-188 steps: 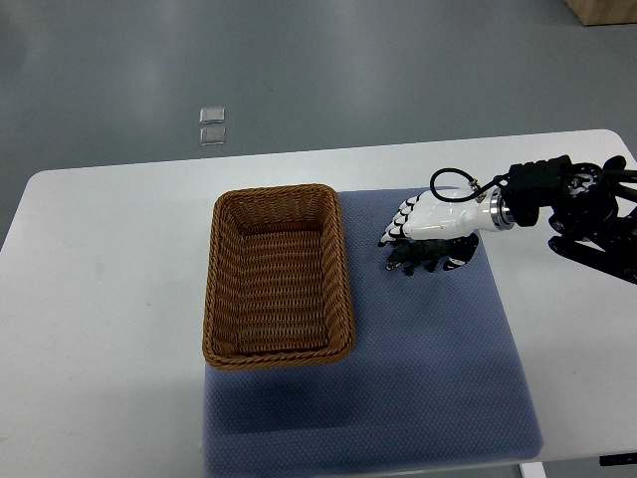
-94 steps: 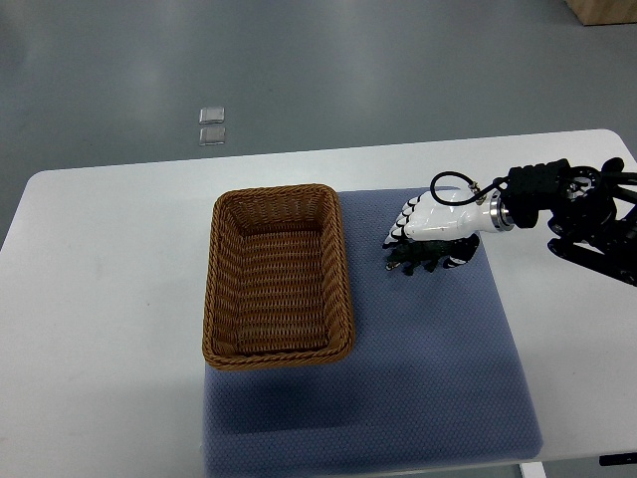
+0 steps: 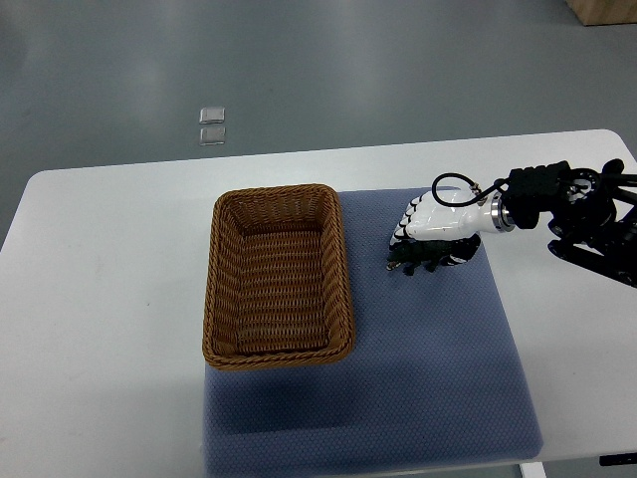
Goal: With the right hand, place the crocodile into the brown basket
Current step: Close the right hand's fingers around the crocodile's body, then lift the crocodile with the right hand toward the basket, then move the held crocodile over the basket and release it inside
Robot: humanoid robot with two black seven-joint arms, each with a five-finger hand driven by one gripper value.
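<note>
Reaching in from the 3 o'clock edge, the right hand (image 3: 436,227) sits low over the blue mat (image 3: 438,368), its white fingers (image 3: 406,227) with their dark tips curled downward and its thumb tucked under at the 5 o'clock side. It is clasped on the crocodile (image 3: 418,261), a small dark green toy that lies just under the palm at 6 o'clock. The toy's front end pokes out toward 9 o'clock beyond the fingertips. Whether the toy is clear of the mat or resting on it cannot be told from this steep view. A thin black cable loop (image 3: 453,187) arches off the wrist at 12 o'clock, and the black forearm (image 3: 572,204) runs out toward 3 o'clock over the white table (image 3: 109,299). At 9 o'clock from the hand, near it but apart, stands the brown basket (image 3: 343,269), a rectangular wicker one with its long sides running 12 to 6; its right edge overlaps the mat's left part. Far off at 11 o'clock, two small clear squares (image 3: 212,126) lie on the grey floor beyond the table.
</note>
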